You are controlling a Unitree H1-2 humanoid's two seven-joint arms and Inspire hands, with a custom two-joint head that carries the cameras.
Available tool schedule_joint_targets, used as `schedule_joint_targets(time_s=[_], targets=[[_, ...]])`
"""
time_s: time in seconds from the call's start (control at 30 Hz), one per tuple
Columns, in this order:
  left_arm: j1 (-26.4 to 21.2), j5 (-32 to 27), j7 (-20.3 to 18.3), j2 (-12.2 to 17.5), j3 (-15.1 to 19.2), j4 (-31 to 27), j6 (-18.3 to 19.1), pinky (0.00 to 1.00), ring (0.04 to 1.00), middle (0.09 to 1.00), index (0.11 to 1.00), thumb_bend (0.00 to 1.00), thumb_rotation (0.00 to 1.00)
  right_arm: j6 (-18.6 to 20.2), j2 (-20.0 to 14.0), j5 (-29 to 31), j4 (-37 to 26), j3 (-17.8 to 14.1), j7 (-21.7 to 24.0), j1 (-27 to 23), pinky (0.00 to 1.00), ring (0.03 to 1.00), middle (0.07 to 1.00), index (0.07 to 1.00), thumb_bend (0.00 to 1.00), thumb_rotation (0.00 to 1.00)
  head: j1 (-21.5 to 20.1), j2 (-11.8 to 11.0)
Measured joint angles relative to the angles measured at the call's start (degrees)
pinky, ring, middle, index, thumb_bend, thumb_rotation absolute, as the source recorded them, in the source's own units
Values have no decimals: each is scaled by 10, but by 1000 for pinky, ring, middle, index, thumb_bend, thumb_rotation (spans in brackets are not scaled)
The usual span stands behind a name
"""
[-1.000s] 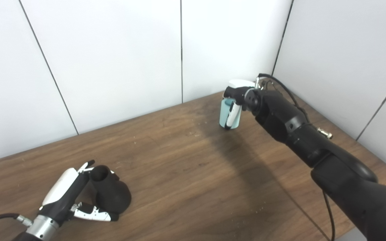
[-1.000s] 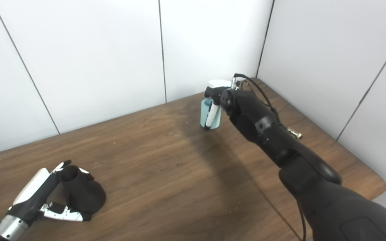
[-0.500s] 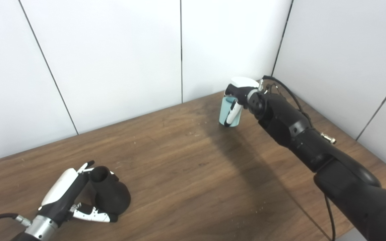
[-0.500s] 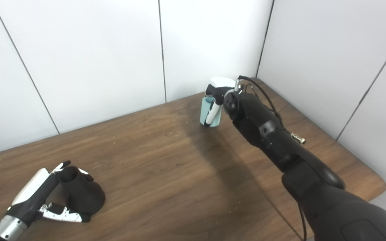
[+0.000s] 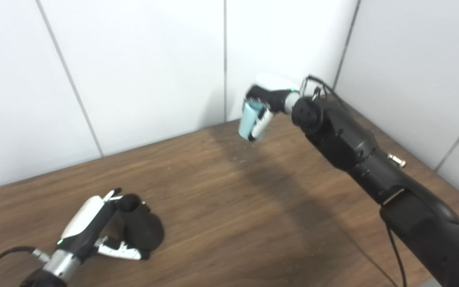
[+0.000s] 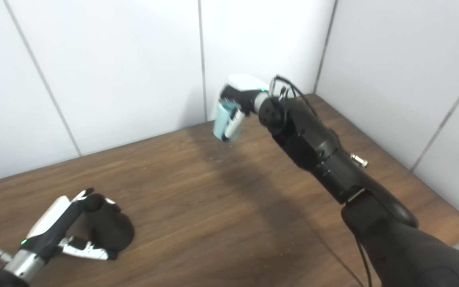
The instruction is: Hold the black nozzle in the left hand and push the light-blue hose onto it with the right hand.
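While the left hand (image 5: 90,233) cups its fingers round the black flared plastic nozzle (image 5: 140,231) resting near-left on the brown wooden table (image 5: 221,207), the right hand (image 5: 267,105) grips the short light-blue hose (image 5: 247,121) aloft far-right, so carrying it across to the nozzle's mouth seems next.

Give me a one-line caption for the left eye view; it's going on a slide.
Right hand lifts the light-blue hose above the table while the left hand grips the black nozzle.

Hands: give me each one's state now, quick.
Left hand: shut on the nozzle, which sits on the table.
Right hand: shut on the hose, held off the table.
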Motion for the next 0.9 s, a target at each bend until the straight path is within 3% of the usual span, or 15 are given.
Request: schedule_joint_targets(time_s=[0.17, 0.47, 0.7, 0.9], targets=[[-2, 9, 3, -7, -4, -4, 12, 1000, 622, 496, 479, 525, 0, -45, 1, 24, -60, 4, 31, -9, 372, 470, 480, 457, 503, 0, 56, 7], [-12, 30, 3, -20, -16, -17, 59, 1000, 624, 478, 489, 526, 0, -59, 8, 58, -141, 7, 95, -20, 393, 470, 467, 465, 504, 0, 144, 19], [-23, 49, 3, -31, -27, -25, 95, 1000, 624, 453, 499, 525, 0, -59, 28, 70, -205, 22, 137, -46, 378, 462, 470, 475, 503, 0, 177, 30], [-30, 50, 0, -35, -34, -25, 113, 1000, 616, 454, 498, 526, 0, -69, 35, 76, -219, 32, 160, -51, 376, 459, 469, 484, 503, 0, 193, 38]])
